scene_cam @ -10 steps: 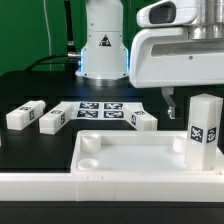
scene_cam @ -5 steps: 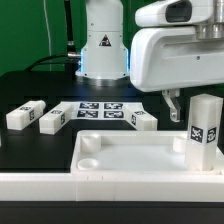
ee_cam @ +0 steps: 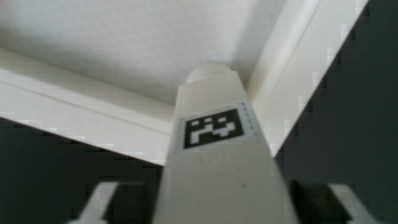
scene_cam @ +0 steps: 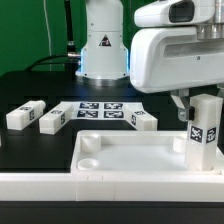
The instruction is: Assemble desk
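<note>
Leg (scene_cam: 203, 138) upright in corner of desk panel (scene_cam: 120, 160), hand (ee_cam: 217, 205) straddling it, grip unclear.

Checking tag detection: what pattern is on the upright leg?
Black-and-white square tag on a white leg; clearest in wrist view.

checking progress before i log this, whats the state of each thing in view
desk panel: lying flat, rim up
upright leg: standing at the panel's corner, exterior view's right, tag facing camera
three loose legs: lying down, unattached
marker board: lying flat
jaws: either side of the upright leg, grip unclear
</note>
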Action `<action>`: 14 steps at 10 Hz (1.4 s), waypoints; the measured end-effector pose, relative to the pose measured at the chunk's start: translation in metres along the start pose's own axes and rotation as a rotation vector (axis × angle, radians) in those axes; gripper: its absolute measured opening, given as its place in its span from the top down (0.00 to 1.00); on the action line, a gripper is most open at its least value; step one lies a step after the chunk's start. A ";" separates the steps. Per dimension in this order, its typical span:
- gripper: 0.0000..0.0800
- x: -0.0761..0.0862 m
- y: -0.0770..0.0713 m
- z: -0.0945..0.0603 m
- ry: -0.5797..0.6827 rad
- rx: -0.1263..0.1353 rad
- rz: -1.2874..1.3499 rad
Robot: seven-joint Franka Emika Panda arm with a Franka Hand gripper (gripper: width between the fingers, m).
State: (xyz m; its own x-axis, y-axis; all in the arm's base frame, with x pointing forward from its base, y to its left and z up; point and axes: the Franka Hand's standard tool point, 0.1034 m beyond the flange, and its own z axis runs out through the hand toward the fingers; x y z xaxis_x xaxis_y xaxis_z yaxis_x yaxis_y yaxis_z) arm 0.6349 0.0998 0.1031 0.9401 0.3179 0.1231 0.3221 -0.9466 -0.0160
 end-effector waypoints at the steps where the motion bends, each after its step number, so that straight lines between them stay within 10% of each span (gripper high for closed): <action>1: 0.56 0.000 0.000 0.000 0.000 0.000 -0.001; 14: 0.63 -0.007 0.014 0.000 -0.013 -0.023 0.817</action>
State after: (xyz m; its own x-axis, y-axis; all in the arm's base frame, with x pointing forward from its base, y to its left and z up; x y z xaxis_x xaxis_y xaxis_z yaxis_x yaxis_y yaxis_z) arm 0.6335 0.0841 0.1018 0.8786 -0.4725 0.0693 -0.4676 -0.8807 -0.0754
